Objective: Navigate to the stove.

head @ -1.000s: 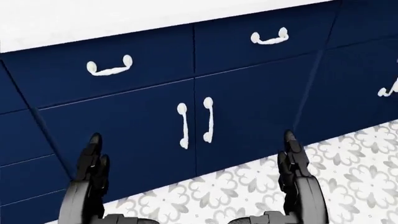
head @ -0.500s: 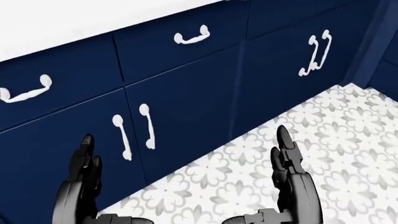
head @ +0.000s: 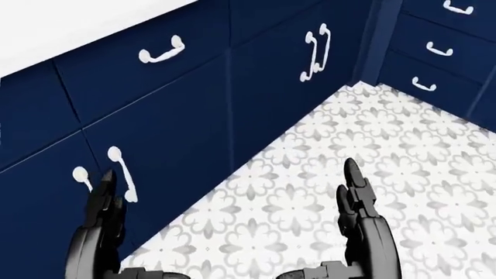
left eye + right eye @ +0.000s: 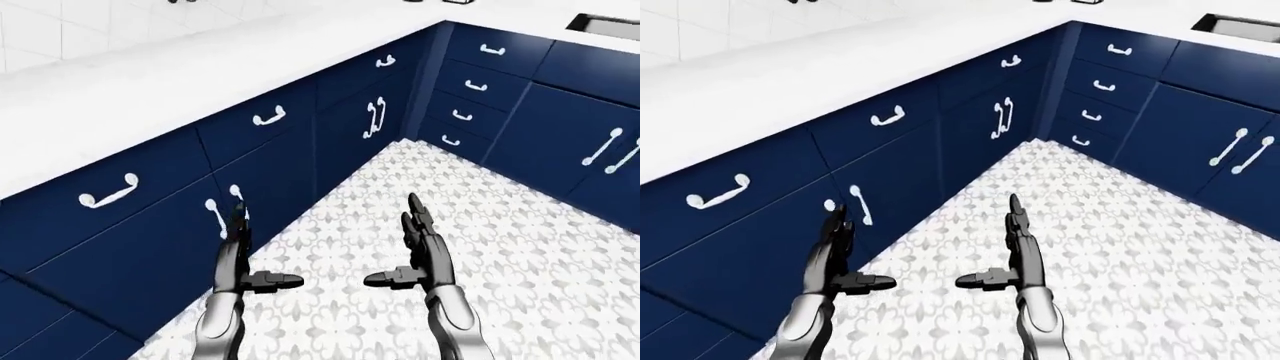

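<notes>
Robot hand left (image 4: pixel 238 251) and right (image 4: pixel 420 244) were spread and empty over your patterned floor (image 4: pixel 520 247), and no stove showed beyond the bench (image 4: pixel 150 90), so navigation remained unfinished.

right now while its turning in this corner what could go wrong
The left hand hangs close to the navy cabinet doors; a further turn could clip their white handles. No stove shows, only a dark inset at the counter's top right, so heading there is a guess.
</notes>
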Motion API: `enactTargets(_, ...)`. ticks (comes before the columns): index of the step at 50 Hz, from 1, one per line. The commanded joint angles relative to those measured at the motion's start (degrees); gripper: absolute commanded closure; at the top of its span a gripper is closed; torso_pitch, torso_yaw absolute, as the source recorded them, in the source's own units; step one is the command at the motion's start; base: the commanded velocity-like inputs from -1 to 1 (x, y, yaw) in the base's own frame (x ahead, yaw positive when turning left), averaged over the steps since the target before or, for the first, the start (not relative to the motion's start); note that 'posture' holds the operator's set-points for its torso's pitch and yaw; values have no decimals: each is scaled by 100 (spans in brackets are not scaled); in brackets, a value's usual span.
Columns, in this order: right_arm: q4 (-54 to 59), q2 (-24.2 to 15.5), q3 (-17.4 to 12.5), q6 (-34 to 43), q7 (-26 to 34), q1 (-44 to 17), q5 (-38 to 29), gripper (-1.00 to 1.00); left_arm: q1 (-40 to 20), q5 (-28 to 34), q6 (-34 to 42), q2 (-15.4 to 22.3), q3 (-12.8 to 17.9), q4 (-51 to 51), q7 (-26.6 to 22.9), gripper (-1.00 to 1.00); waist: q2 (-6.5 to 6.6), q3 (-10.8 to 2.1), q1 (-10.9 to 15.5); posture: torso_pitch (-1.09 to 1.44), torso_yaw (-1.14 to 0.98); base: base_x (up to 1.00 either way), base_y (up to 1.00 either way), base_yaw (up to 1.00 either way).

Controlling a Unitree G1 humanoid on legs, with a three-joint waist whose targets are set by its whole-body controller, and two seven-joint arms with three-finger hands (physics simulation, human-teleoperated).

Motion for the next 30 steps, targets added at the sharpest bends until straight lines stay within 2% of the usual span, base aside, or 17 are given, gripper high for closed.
enactTargets(1, -193, -30, -34, -158, -8, -82, 15, -100, -103, -10, -166, -14, -34, -226, -20, -100, 0, -74, -9, 0, 0, 0, 0, -41)
enactTargets(3, -201, -30, -31, -154, -7, -74, 12, -100, -103, -10, -166, -14, -34, -226, -20, -100, -242, -111, -25, 0, 0, 0, 0, -42)
enactTargets(4, -197, -30, -33, -154, -7, -77, 15, -100, -103, -10, -166, -14, -34, -226, -20, -100, -460, -181, -50, 0, 0, 0, 0, -41)
enactTargets(5, -187, -30, -36, -157, -8, -82, 16, -100, -103, -10, -166, -14, -34, -226, -20, -100, -256, -121, -133, 0, 0, 0, 0, -41)
enactTargets(7, -255, -28, -30, -107, -14, -64, 16, -100, -103, -10, -166, -14, -34, -226, -20, -100, -246, -121, -140, 0, 0, 0, 0, -41)
enactTargets(9, -202, -29, -40, -131, -16, -89, 20, -100, -103, -10, -166, -14, -34, -226, -20, -100, -145, -129, -155, 0, 0, 0, 0, -41)
enactTargets(15, -199, -29, -50, -119, -35, -104, 29, -100, -103, -10, -166, -14, -34, -226, -20, -100, 198, 16, -92, 0, 0, 0, 0, -41)
enactTargets(17, -222, -28, -50, -104, -39, -94, 33, -100, -103, -10, -166, -14, -34, -226, -20, -100, 444, -5, -81, 0, 0, 0, 0, -41)
enactTargets(18, -237, -28, -48, -92, -41, -88, 33, -100, -103, -10, -166, -14, -34, -226, -20, -100, 652, -90, -61, 0, 0, 0, 0, -41)
enactTargets(19, -204, -31, -54, -118, -38, -95, 36, -100, -103, -10, -166, -14, -34, -226, -20, -100, 450, -86, -31, 0, 0, 0, 0, -41)
enactTargets(20, -207, -30, -52, -118, -40, -91, 34, -100, -103, -10, -166, -14, -34, -226, -20, -100, 436, -12, -12, 0, 0, 0, 0, -41)
enactTargets(21, -171, -33, -52, -140, -34, -103, 34, -100, -103, -10, -166, -14, -34, -226, -20, -100, 459, -13, -39, 0, 0, 0, 0, -41)
enactTargets(24, -201, -33, -45, -130, -31, -87, 31, -100, -103, -10, -166, -14, -34, -226, -20, -100, 354, -94, -46, 0, 0, 0, 0, -41)
enactTargets(27, -205, -34, -40, -131, -26, -85, 26, -100, -103, -10, -166, -14, -34, -226, -20, -100, 183, -57, -24, 0, 0, 0, 0, -41)
enactTargets(30, -190, -34, -38, -139, -22, -95, 22, -100, -103, -10, -166, -14, -34, -226, -20, -100, -67, -63, -18, 0, 0, 0, 0, -41)
